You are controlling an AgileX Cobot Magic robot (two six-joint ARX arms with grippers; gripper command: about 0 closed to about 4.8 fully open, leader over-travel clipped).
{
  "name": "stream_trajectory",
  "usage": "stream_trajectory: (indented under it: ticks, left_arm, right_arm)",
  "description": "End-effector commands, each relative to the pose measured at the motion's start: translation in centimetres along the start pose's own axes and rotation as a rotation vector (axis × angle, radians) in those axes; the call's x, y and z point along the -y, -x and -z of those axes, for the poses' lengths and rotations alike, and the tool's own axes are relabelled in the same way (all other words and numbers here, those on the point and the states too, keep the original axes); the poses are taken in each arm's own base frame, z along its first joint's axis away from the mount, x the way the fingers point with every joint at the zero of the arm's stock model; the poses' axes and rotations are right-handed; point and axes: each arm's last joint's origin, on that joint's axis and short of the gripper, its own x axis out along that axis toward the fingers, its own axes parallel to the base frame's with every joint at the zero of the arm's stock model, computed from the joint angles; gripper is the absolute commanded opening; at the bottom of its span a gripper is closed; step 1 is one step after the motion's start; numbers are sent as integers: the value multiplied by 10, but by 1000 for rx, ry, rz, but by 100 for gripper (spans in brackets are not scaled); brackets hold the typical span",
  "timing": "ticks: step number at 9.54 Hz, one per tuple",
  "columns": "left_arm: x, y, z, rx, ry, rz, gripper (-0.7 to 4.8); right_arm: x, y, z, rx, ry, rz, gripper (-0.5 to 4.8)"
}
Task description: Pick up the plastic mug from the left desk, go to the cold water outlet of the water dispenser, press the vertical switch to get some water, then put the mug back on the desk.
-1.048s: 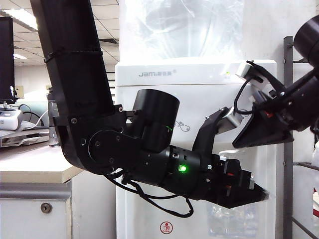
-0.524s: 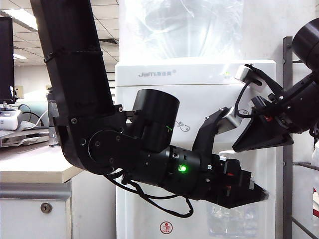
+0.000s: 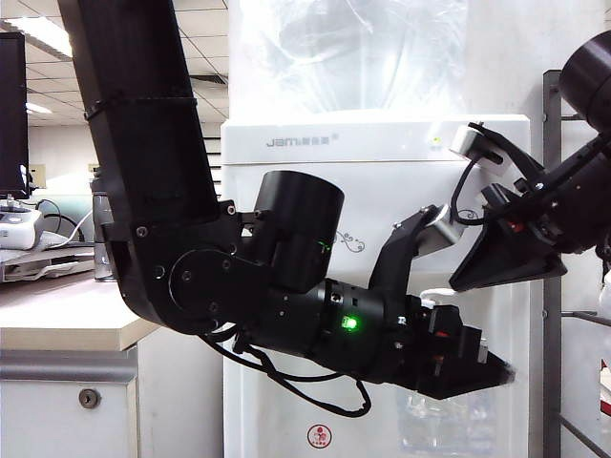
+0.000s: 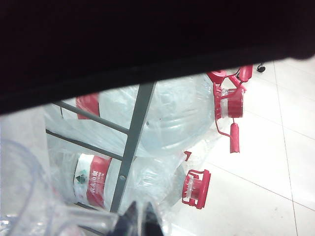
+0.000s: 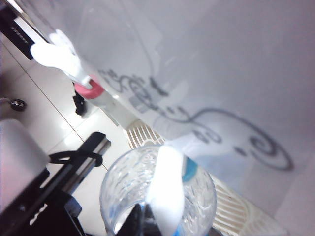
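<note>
Left gripper point(image 3: 492, 370) sits low in front of the water dispenser point(image 3: 382, 191), pointing right, just under the tap area. Its jaws are pinched nearly together, and in the left wrist view point(image 4: 140, 223) the dark tips meet right where the clear handle of the plastic mug point(image 4: 24, 196) ends. It looks like it grips the mug by the handle, though the contact itself is cut off at the frame edge.

From the exterior view the mug point(image 3: 444, 425) hangs just below that gripper, against the dispenser front and well apart from the left desk point(image 3: 57, 320), which lies off to the left with its round lock point(image 3: 88, 398).

Right gripper point(image 3: 463, 279) comes in from the right, higher up, with its dark wedge tip aimed at the dispenser front just above the left gripper. In its wrist view point(image 5: 142, 223) only blurred dark tips show at the edge, so I can't tell how wide the jaws stand.

That view looks down into the open mouth of the mug point(image 5: 123, 196), rim up. The cold water outlet point(image 5: 189, 172) with its blue collar is right over the mug, and the vertical switch point(image 5: 165, 182) hangs across the opening, white and overexposed. The red-ringed tap point(image 5: 90, 91) is farther along the panel.

Left wrist view also shows wrapped water bottles point(image 4: 172, 113) with red caps on a grey rack point(image 4: 138, 128).
</note>
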Motion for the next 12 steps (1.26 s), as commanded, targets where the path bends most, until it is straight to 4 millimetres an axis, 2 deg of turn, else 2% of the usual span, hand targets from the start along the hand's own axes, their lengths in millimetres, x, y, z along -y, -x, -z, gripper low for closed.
stream_trajectory:
  ticks: [1,6,12]
  left_arm:
    - [3,-1,-10,59,-54,32,-6]
    - [3,-1,-10,59,-54,31,-6]
    - [3,-1,-10,59,-54,31,-6]
  right_arm:
    - [4,3,-5,24,26,79,-1]
    - [2,5,-4,7,243,55,-1]
    - [-4,15,-9,11,384,30,-1]
